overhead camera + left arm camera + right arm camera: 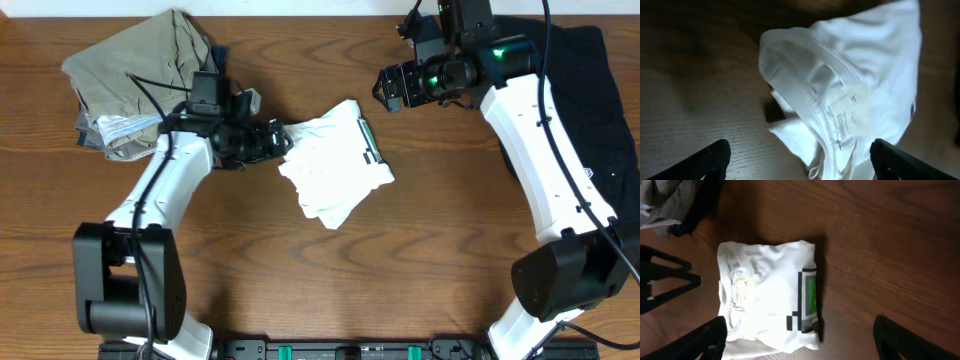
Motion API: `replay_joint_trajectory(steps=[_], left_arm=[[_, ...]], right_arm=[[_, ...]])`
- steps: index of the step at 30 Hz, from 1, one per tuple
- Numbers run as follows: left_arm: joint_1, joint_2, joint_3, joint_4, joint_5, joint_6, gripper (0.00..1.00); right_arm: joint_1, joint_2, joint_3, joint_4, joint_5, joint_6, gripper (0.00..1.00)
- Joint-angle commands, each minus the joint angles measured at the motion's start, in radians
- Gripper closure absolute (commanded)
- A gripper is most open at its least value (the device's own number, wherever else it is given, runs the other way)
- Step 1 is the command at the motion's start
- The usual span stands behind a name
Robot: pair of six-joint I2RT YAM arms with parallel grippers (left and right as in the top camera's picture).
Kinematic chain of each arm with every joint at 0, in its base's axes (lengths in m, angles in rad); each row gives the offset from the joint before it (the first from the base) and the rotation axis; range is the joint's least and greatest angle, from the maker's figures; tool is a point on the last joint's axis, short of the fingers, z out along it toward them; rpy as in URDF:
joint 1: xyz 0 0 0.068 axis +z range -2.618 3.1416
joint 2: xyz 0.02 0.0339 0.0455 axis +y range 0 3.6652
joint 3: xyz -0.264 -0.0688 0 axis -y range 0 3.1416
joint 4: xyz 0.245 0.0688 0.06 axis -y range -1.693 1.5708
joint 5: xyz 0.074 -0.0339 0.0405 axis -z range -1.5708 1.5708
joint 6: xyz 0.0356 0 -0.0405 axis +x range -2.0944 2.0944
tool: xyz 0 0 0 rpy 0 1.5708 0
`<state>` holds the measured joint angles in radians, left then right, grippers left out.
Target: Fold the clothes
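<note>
The white T-shirt (335, 160) lies folded into a small bundle at the table's middle, its green square print (368, 140) on the right edge. My left gripper (280, 140) is open at the bundle's left edge, and the collar and label (847, 107) lie beyond its fingers. My right gripper (385, 88) is open and empty, above and to the right of the bundle. The right wrist view shows the folded shirt (765, 295) with the print (810, 297) on its right edge. A black garment (600, 100) lies at the far right.
A heap of khaki and grey clothes (140, 80) lies at the back left, next to the left arm. The bare wooden table (330, 280) runs to the front edge.
</note>
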<state>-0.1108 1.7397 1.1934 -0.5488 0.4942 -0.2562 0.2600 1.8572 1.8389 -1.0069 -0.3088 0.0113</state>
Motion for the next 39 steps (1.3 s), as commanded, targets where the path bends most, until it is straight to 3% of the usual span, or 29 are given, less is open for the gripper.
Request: replay_joint_trajectory(steps=[1, 11, 28, 31, 33, 36, 39], left_arm=[[-0.023, 0.038, -0.012, 0.001, -0.069, -0.150, 0.10], [-0.126, 0.139, -0.012, 0.082, -0.069, -0.277, 0.10], [-0.196, 0.269, -0.012, 0.171, 0.045, -0.325, 0.13], [-0.209, 0.279, -0.012, 0.183, 0.045, -0.334, 0.33], [-0.212, 0.280, -0.012, 0.203, 0.044, -0.346, 0.58], [-0.210, 0.280, -0.012, 0.259, 0.039, -0.348, 0.87], [-0.203, 0.280, -0.012, 0.331, 0.027, -0.347, 0.94]], right_arm=[[-0.003, 0.004, -0.003, -0.008, 0.031, 0.011, 0.08], [-0.005, 0.004, -0.003, -0.029, 0.052, 0.010, 0.07], [-0.005, 0.004, -0.003, -0.061, 0.104, 0.010, 0.06], [-0.005, 0.004, -0.003, -0.060, 0.104, 0.010, 0.06], [-0.005, 0.004, -0.003, -0.060, 0.104, 0.010, 0.06], [-0.005, 0.004, -0.003, -0.060, 0.111, 0.010, 0.06], [-0.005, 0.004, -0.003, -0.059, 0.123, 0.010, 0.06]])
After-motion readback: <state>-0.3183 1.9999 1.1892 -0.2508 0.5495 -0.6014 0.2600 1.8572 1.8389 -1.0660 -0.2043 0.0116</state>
